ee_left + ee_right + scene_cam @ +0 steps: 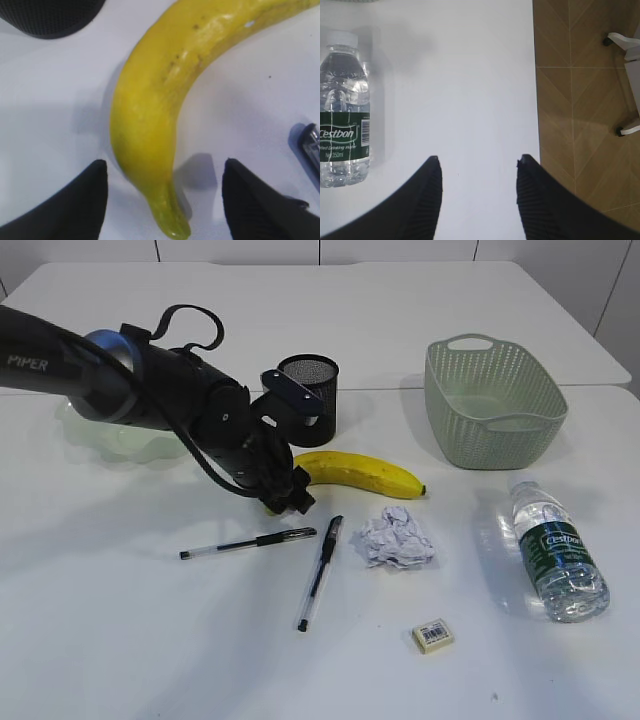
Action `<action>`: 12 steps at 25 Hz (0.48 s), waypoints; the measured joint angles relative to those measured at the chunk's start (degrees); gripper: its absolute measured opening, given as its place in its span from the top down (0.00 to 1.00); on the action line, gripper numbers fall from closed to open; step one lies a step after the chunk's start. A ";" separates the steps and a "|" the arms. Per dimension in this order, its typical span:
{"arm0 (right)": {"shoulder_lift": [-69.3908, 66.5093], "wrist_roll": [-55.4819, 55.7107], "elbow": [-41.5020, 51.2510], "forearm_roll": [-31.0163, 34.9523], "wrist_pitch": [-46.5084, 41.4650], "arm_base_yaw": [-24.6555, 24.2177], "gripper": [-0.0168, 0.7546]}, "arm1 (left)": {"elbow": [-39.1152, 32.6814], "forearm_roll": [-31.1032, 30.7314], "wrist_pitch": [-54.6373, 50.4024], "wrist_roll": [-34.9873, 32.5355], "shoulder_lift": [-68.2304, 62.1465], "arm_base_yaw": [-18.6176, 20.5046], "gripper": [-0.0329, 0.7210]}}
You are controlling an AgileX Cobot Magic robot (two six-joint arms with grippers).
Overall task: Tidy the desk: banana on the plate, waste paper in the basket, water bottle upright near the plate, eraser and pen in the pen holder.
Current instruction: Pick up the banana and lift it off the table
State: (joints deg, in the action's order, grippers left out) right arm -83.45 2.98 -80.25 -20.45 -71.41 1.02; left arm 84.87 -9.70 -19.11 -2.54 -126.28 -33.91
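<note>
The left hand (pixel 162 200) hangs low over the stem end of the banana (pixel 160 105), jaws spread to either side of it and not touching, lined up for a grip on the narrow part. The banana lies mid-bench just in front of the pen holder (pixel 308 392), with the plate (pixel 100 430) behind the arm toward the bench's left edge. The right hand (pixel 477 192), spread and empty, waits over the bench's right edge beside the toppled water bottle (pixel 342 105).

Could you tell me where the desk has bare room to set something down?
Bare desk lies left of the two pens, and again along the front edge between the eraser and the water bottle. It is crowded around the banana, paper ball and pen holder.
</note>
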 joint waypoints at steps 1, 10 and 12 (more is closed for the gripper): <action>0.00 0.00 0.00 0.00 0.00 0.00 0.50 | 0.00 0.00 0.00 0.00 0.00 0.00 0.35; 0.00 0.00 0.00 0.00 0.00 0.00 0.50 | 0.00 0.08 0.00 0.00 0.00 0.00 0.69; 0.00 0.00 0.00 0.00 0.00 0.00 0.50 | 0.00 0.08 -0.11 0.00 0.00 0.00 0.71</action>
State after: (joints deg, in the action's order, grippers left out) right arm -83.45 2.98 -80.25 -20.45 -71.41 1.02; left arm 84.87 -9.62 -19.22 -2.54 -126.28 -33.91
